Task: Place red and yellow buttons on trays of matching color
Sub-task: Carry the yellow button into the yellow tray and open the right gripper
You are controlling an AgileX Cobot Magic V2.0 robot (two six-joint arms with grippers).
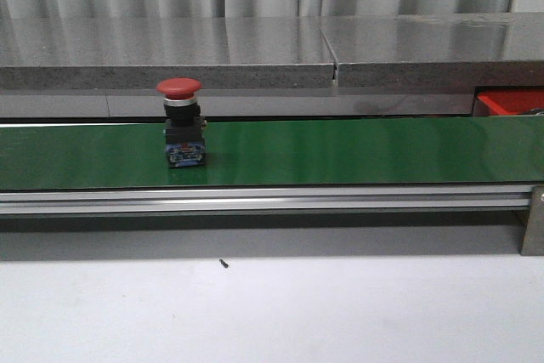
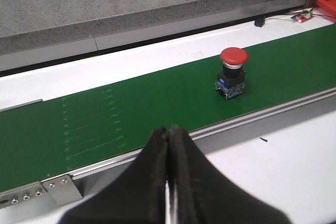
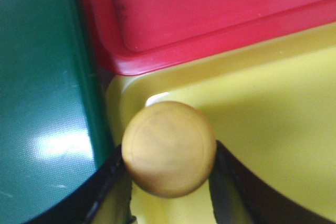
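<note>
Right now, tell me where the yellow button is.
In the right wrist view, the yellow button sits between the right tool's fingers, above the yellow tray, beside the red tray and the green belt.

Counting what is showing across my three cameras.

Push buttons: I am seeing two. One red mushroom-head push button [image 1: 181, 121] with a black and blue base is standing on the belt; one yellow round-capped button [image 3: 169, 148] is sitting between my right fingers.

Trays: I am counting two, each only partly in frame. One bright red shallow plastic tray [image 3: 220, 19], one yellow shallow plastic tray [image 3: 273, 129], lying side by side.

Belts: one long green conveyor belt [image 1: 357, 152].

Grippers: two of mine are registering, the left gripper [image 2: 169, 145] and the right gripper [image 3: 168, 182].

Small dark specks on the white table: one black speck [image 1: 223, 263].
</note>
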